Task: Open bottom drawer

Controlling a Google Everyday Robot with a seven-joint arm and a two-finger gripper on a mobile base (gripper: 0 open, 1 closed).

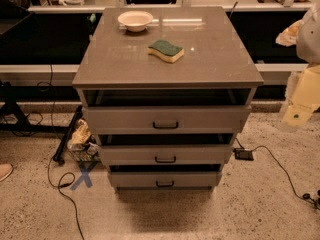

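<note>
Gripper (299,111): it hangs at the right edge of view, about level with the front edge of the cabinet top, off to the side of the cabinet and touching nothing. I cannot tell whether it is spread or closed up. I judge it is held out here so the drawer fronts stay in plain sight before I reach in.
Floor cable (62,181): far to my gripper's left and lower, looping on the floor beside the cabinet, out of the way of my reach.
Blue cross (84,176): taped on the floor, low and well to the gripper's left, near the cabinet's left foot. It is probably a position mark.
Bowl (135,20): on the cabinet top (215,54), above and well left of the gripper, and no part of this job.
Sponge (166,50): also on the top, nearer the gripper than the bowl and well apart from it.
Bottom drawer (165,178): the lowest of three, below and to the left of the gripper, well apart from it. It looks not yet pulled out.
Handle (165,184): a small black bar in the middle of that front. I judge I must come down and leftward to take it, then pull straight out.
Middle drawer (165,154): just above the target, with a similar handle that is easy to mistake for it.
Black box (244,154): on the floor below the gripper, between it and the cabinet. Its lead could snag a low approach.
</note>
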